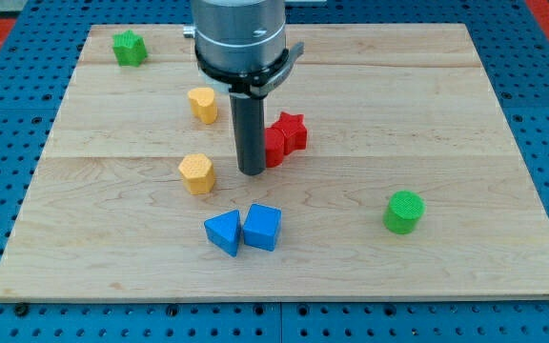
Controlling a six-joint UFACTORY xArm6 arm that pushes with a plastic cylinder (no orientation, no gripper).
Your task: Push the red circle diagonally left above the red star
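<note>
- Camera view: my tip (252,171) is seen touching the left side of the red circle block (274,147), partly hidden by the rod.
- Red star block (292,131) is pressed against the circle's upper right.
- No jaws fitted; nothing gripped.
- Yellow block (197,173) sits left of the tip, two blue blocks (244,230) below.

You get bright, even light on the wooden board (427,105). Shadows under it stay faint; focus is sharp.
</note>
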